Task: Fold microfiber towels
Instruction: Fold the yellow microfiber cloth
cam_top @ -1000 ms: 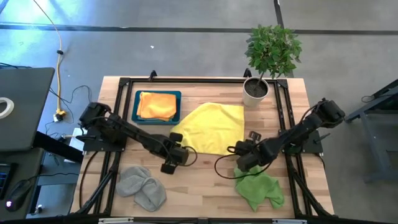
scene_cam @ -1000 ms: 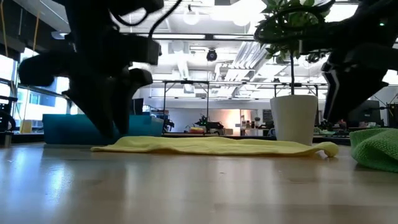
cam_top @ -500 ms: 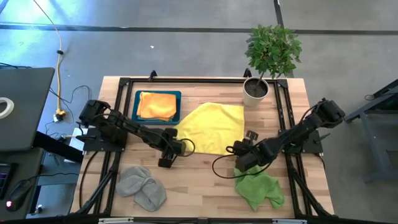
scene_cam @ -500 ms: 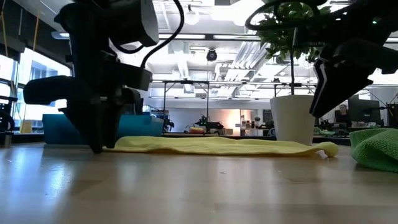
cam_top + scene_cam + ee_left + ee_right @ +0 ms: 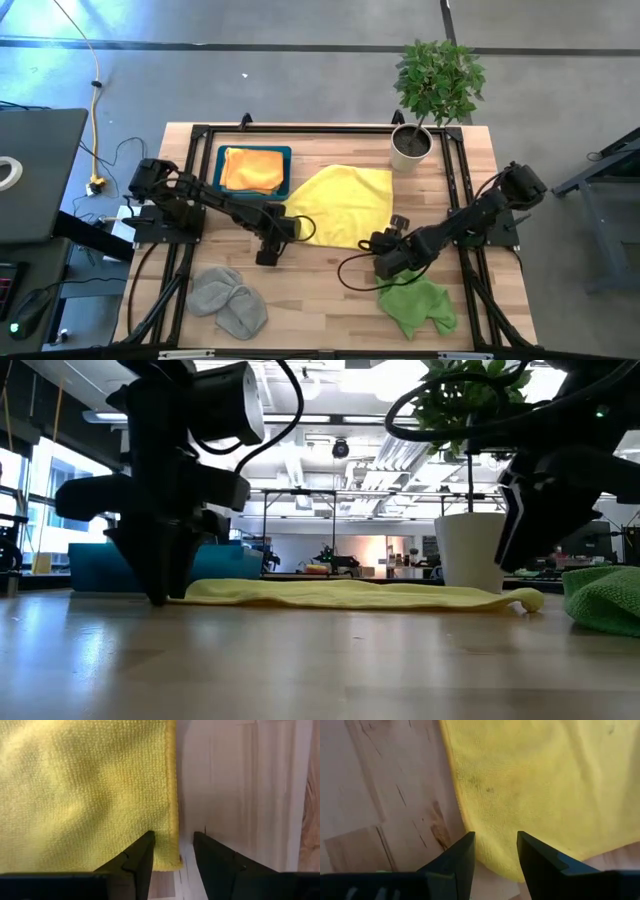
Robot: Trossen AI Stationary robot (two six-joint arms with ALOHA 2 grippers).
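Straddling the near-left corner of the yellow towel (image 5: 345,205), left gripper (image 5: 173,851) has fingers parted, one over cloth, one over bare table (image 5: 320,290), nothing pinched yet. Right gripper (image 5: 496,851) hangs likewise parted over the near-right corner. Towel lies flat mid-table, both corners directly under the jaws, each arm on its own side.

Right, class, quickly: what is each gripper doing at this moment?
Left gripper: open, straddling a corner of the yellow towel, holding nothing.
Right gripper: open over the yellow towel's edge, holding nothing.
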